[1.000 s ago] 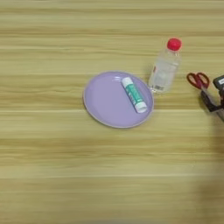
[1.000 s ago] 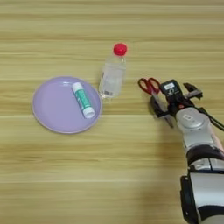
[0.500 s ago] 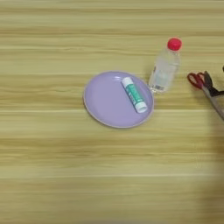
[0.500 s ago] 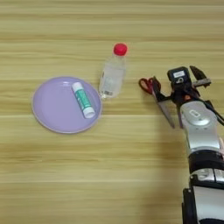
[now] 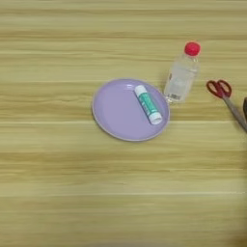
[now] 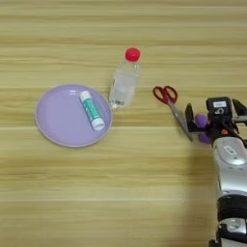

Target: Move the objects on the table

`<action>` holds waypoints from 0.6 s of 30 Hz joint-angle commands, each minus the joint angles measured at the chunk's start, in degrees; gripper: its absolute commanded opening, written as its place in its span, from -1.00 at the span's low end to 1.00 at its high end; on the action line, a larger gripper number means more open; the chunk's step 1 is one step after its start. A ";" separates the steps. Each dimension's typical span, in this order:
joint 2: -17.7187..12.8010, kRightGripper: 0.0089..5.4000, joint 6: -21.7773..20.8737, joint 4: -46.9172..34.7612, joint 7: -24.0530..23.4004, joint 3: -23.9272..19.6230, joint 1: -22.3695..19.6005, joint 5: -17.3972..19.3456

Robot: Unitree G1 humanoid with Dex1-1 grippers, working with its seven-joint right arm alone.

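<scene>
Red-handled scissors (image 6: pixel 170 100) lie flat on the table (image 6: pixel 120 193), right of centre, with the blades pointing toward the near right. My right gripper (image 6: pixel 213 121) stands just right of the blade tips, open and holding nothing. Its left finger (image 6: pixel 189 124) is beside the blades. A clear bottle (image 6: pixel 123 83) with a red cap stands upright left of the scissors. The white-and-teal glue stick (image 6: pixel 91 110) lies on a purple plate (image 6: pixel 58 120). In the left eye view only a dark sliver of the gripper shows at the right edge, past the scissors (image 5: pixel 223 93).
The purple plate's right rim lies close to the bottle's base. My silver forearm (image 6: pixel 231 183) comes up from the bottom right corner. Bare wood stretches across the near and far parts of the table.
My gripper has pulled off the scissors' blades, moving right and then toward the near edge. The scissors now show in full. They, the bottle, the plate and the glue stick have not moved.
</scene>
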 commanded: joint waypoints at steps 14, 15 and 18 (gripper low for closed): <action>-2.11 0.99 -0.86 4.32 -0.18 -1.18 -3.65 1.11; -2.09 0.99 -0.90 4.86 -0.15 -1.13 -3.80 1.11; -2.08 0.99 -1.16 6.10 -0.19 -1.05 -4.15 1.11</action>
